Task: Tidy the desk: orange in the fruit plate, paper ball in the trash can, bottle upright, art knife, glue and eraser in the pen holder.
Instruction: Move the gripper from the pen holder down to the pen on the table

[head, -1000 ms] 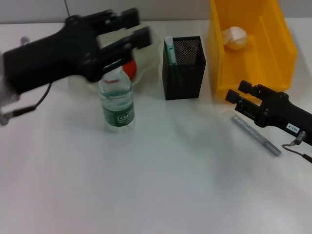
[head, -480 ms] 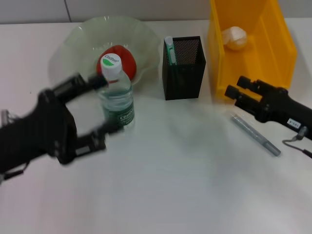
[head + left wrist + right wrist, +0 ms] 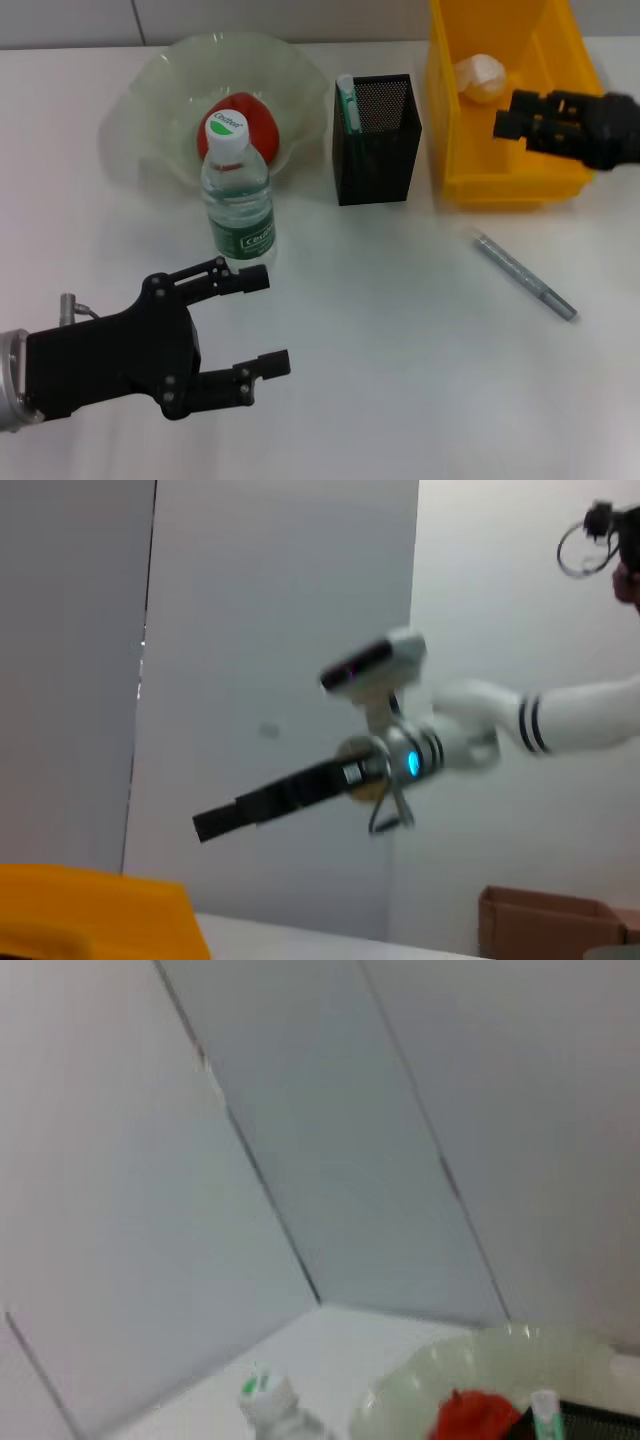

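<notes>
The orange (image 3: 256,124) lies in the pale green fruit plate (image 3: 160,85). In front of the plate the bottle (image 3: 238,200) stands upright with its cap on. The black mesh pen holder (image 3: 377,140) holds a white and green stick (image 3: 347,100), likely the glue. The paper ball (image 3: 482,77) rests inside the yellow trash can (image 3: 520,180). A grey art knife (image 3: 525,275) lies flat on the table, right of centre. My left gripper (image 3: 258,322) hovers open at the front left, below the bottle. My right gripper (image 3: 510,112) is open over the trash can. The eraser is out of view.
The white table (image 3: 400,380) stretches between the two arms. The left wrist view shows my right arm (image 3: 400,760) in the air, the trash can rim (image 3: 90,915) and a cardboard box (image 3: 540,920) beyond. The right wrist view catches the bottle cap (image 3: 262,1395) and plate (image 3: 490,1370).
My left arm swung from over the fruit plate down to the front left of the table. My right gripper rose from beside the art knife to above the trash can.
</notes>
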